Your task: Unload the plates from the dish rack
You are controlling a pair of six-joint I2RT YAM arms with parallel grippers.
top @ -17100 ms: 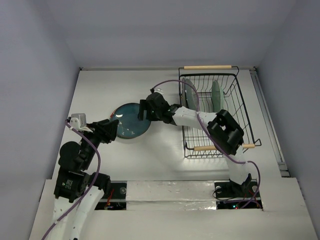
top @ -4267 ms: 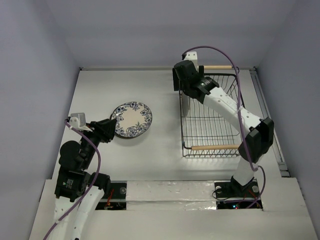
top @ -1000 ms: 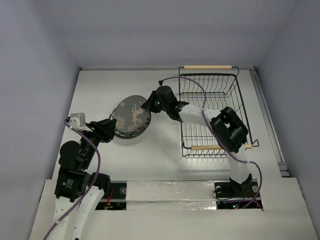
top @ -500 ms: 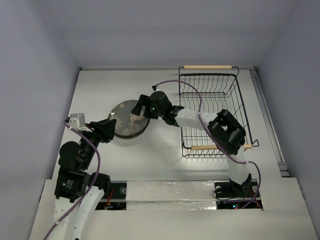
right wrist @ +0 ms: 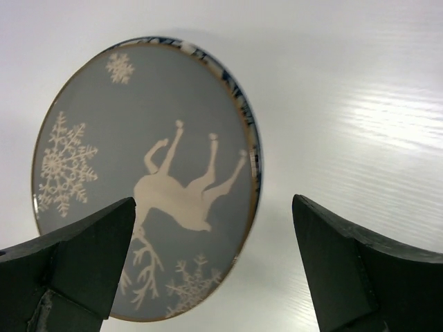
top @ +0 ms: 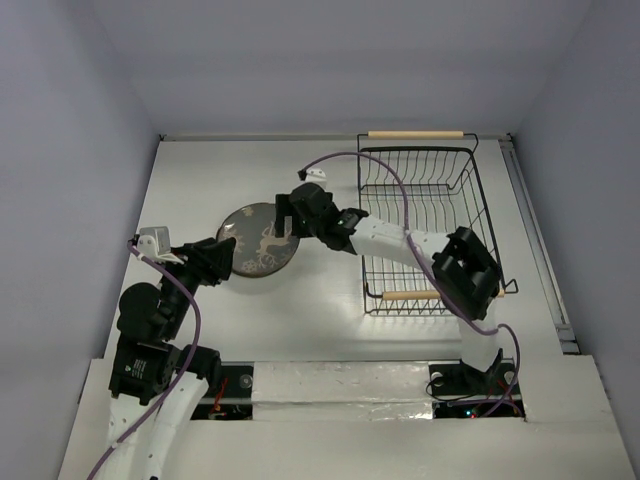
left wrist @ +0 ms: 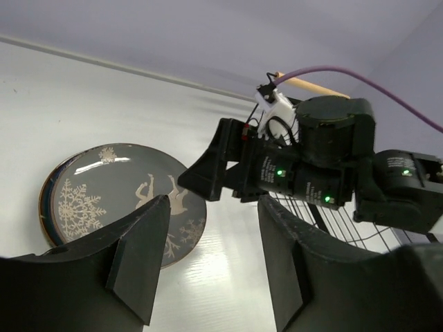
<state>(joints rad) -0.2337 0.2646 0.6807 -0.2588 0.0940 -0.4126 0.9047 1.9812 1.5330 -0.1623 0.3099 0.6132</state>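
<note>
Lying flat on the table point(top: 200, 180), the dark brown plate point(top: 255, 240) with its cream deer sits left of the dish rack point(top: 425, 200) in the top view. The right gripper point(top: 287, 212) hovers at the plate's far right edge, and the left gripper point(top: 222, 258) is at its near left edge. From the left wrist, the left fingers point(left wrist: 138, 256) stand apart with nothing clamped, the plate beyond them. From the right wrist, the right fingers point(right wrist: 76, 256) are spread wide over the plate, gripping nothing, and a blue-patterned rim point(right wrist: 228, 72) shows beneath its edge.
</note>
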